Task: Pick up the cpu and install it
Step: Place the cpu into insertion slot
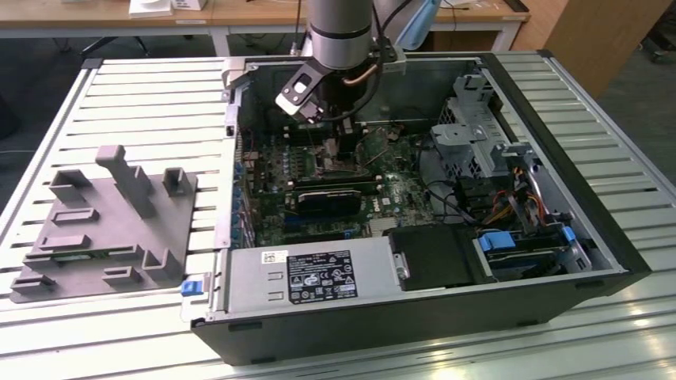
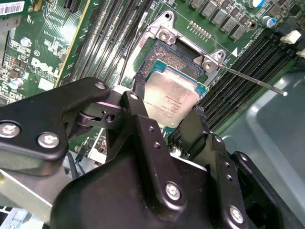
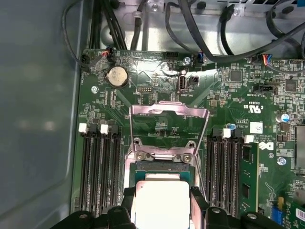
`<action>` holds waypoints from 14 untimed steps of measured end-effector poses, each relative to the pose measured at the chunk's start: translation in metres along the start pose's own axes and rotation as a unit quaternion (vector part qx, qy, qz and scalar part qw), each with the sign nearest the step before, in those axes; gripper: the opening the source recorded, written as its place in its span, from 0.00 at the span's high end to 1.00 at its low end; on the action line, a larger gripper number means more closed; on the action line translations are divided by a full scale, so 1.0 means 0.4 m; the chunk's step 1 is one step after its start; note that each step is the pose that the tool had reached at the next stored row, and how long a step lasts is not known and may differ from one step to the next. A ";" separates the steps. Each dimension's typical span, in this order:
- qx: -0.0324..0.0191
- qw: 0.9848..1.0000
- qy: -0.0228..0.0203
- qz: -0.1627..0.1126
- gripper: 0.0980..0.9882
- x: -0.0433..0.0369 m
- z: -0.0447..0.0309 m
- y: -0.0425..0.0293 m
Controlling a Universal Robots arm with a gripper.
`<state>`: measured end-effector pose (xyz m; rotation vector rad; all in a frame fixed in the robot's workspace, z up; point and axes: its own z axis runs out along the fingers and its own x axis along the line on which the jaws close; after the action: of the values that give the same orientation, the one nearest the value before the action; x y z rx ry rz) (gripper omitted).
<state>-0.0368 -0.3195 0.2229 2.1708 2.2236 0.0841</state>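
We see the jaws set wide, closed on two opposite edges of the cpu (image 2: 169, 102), a small flat square chip with a pale silver metal top and a thin green edge. In both wrist views the chip (image 3: 162, 200) hangs between them just over the square black-and-metal socket (image 3: 162, 167) on the green motherboard (image 2: 52, 52), apparently not yet seated.

We judge the main hazard to be misalignment. If the chip comes down shifted, turned or tilted against the socket frame, its edge may ride on the rim and crush the fine contacts (image 2: 157, 59) in the open bed. We cannot tell from here whether the chip is level or correctly keyed.

A weak grip on such thin edges could also let it slip and fall crooked.

The hinged silver load plate (image 3: 169, 110) stands folded back and the thin steel lever (image 2: 248, 78) sticks out beside the socket. Either may snag the jaws. Black memory slots (image 3: 97, 171) flank the socket closely.

In the exterior view, the grey arm (image 1: 338, 32) enters the open black computer case (image 1: 370, 336) at twelve o'clock. The grey plastic fixture block (image 1: 106, 229) sits at nine o'clock on the slatted white worktop (image 1: 138, 332).
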 end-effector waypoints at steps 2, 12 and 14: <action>0.000 1.000 0.000 0.002 0.51 0.000 0.004 0.000; 0.000 1.000 0.000 0.006 0.51 0.000 0.029 -0.004; 0.000 1.000 -0.001 0.008 0.51 0.000 0.033 -0.005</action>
<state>-0.0379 -0.3195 0.2096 2.1882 2.2059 0.0836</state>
